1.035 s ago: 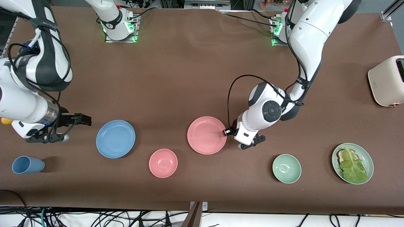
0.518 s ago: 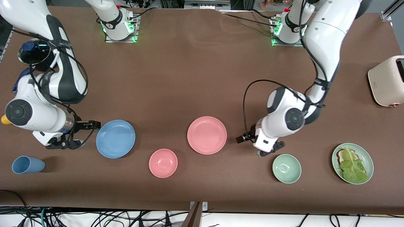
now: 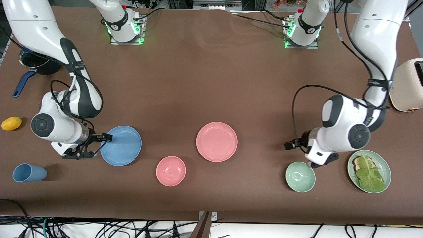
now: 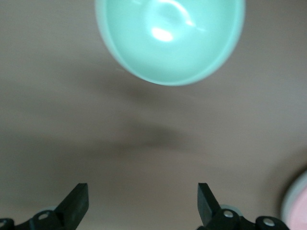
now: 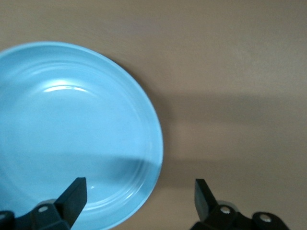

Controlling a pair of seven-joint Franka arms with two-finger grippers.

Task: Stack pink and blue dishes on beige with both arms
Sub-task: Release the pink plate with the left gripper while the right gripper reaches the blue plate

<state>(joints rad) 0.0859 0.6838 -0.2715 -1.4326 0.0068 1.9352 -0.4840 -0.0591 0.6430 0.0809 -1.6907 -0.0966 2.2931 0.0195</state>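
The blue plate [image 3: 121, 145] lies on the brown table toward the right arm's end. My right gripper [image 3: 106, 137] is open at the plate's rim. In the right wrist view the blue plate [image 5: 72, 134] has its rim between the spread fingers of the right gripper [image 5: 139, 201], with no contact visible. The pink plate [image 3: 216, 141] lies flat mid-table, and nothing touches it. My left gripper [image 3: 288, 145] is open and holds nothing, low over bare table between the pink plate and the green bowl [image 3: 300, 177]. The left gripper [image 4: 141, 201] has only tabletop between its fingers. The beige plate is out of view.
A pink bowl [image 3: 171, 171] sits nearer the camera between the two plates. A green plate with lettuce [image 3: 369, 171] and a toaster [image 3: 408, 84] are at the left arm's end. A blue cup [image 3: 29, 173], a yellow fruit [image 3: 11, 123] and a dark pan [image 3: 36, 64] are at the right arm's end.
The left gripper has drawn away from the pink plate's rim toward the left arm's end, leaving the plate in place. The right gripper has moved in to the blue plate's rim.
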